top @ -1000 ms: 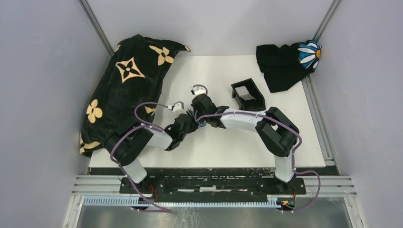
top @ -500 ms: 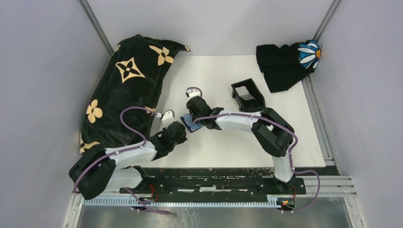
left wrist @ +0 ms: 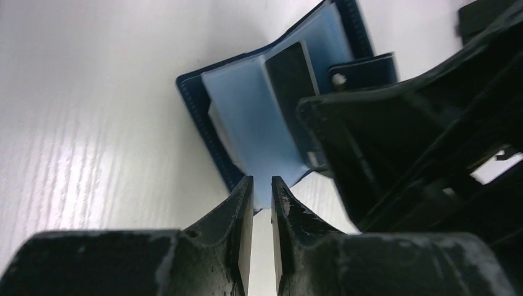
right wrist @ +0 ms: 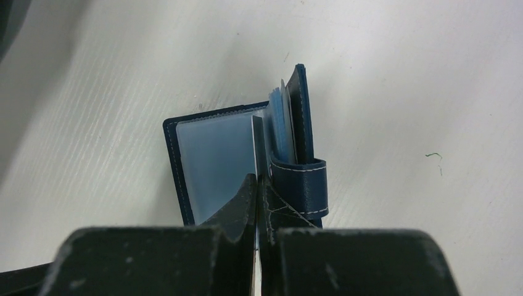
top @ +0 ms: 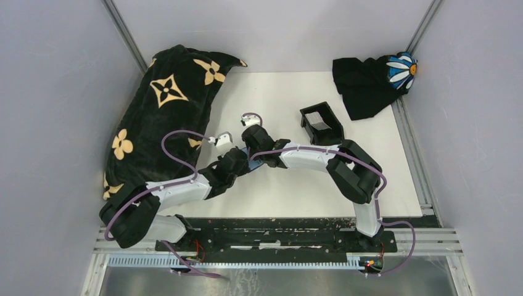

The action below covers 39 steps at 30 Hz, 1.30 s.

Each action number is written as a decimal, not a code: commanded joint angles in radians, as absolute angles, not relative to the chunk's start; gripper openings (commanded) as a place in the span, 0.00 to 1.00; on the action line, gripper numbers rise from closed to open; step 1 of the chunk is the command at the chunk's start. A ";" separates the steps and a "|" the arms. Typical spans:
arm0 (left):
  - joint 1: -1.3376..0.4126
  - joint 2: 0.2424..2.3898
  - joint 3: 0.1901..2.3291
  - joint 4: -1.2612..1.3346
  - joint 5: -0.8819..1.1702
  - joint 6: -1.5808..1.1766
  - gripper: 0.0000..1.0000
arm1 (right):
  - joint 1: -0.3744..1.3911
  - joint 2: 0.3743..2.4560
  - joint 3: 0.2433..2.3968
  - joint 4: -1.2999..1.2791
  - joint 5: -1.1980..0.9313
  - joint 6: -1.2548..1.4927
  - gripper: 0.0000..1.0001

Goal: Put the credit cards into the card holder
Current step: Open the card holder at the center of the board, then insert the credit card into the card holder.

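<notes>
The navy card holder (top: 252, 161) lies open on the white table, mostly hidden between both grippers. In the right wrist view the card holder (right wrist: 210, 154) shows light-blue sleeves, and my right gripper (right wrist: 259, 182) is shut on a thin leaf next to the snap tab (right wrist: 300, 185). In the left wrist view my left gripper (left wrist: 262, 185) has a narrow gap between its jaws, at the near edge of a sleeve of the card holder (left wrist: 247, 105). A dark card-like rectangle (left wrist: 290, 71) sits in one sleeve. Whitish-grey credit cards (top: 318, 121) lie in the black tray.
The black tray (top: 333, 132) stands right of the grippers. A black blanket with tan flowers (top: 160, 117) covers the left side. A black cloth with a daisy (top: 370, 83) lies at the back right. Grey walls enclose the table.
My left gripper drew back toward the near left half a second ago, then returned to the card holder's near edge. My right gripper has stayed on the card holder.
</notes>
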<state>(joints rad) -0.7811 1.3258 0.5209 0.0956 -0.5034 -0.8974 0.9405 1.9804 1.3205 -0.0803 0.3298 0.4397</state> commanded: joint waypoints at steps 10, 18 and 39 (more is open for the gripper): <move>-0.783 1.469 0.627 0.166 -0.553 -0.863 0.24 | 0.931 1.941 1.312 -0.146 0.241 0.488 0.01; -0.783 1.516 0.582 0.201 -0.570 -0.906 0.22 | 0.890 1.920 1.291 -0.136 0.188 0.508 0.01; -0.782 1.589 0.549 0.196 -0.605 -0.931 0.21 | 0.720 1.911 1.171 0.000 0.001 0.612 0.01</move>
<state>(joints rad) -0.7830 1.5585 0.5758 0.2234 -0.5579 -0.9016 0.7738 1.9301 1.2186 -0.0383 0.0505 0.5724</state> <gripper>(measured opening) 0.213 0.014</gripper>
